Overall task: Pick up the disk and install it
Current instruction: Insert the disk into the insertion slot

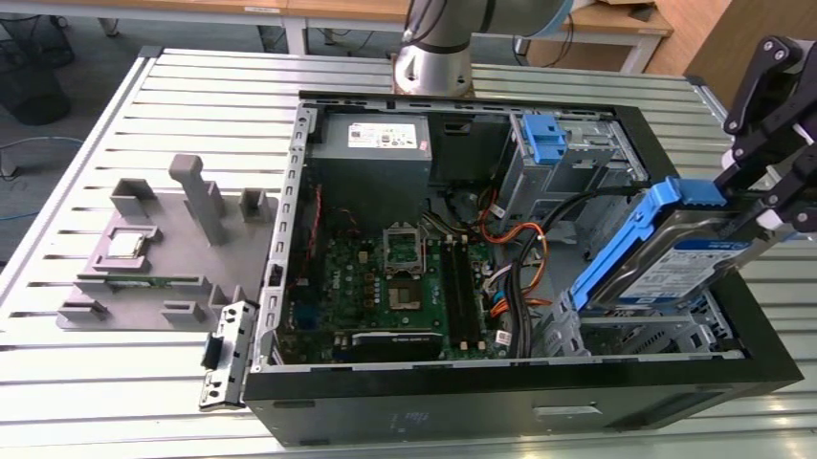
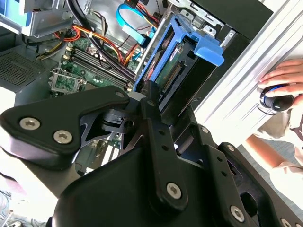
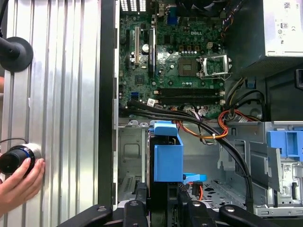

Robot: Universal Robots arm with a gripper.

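Although the flat, silver, white-and-blue-labelled disk [image 1: 674, 260] in its blue plastic carrier is off the slatted metal counter [image 1: 191, 76] and clamped in the black claw [image 1: 753, 203], it hangs tilted over the silver drive cage [image 1: 645, 335] inside the open black computer case [image 1: 511, 394], so installation appears unfinished.

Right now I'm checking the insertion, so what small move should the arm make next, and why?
Probably ease the disk a little lower along its own tilt, into the metal drive cage. The gripper is shut on the disk's upper end. The disk leans with its lower end seemingly at the cage's mouth, and most of it stands above the case.
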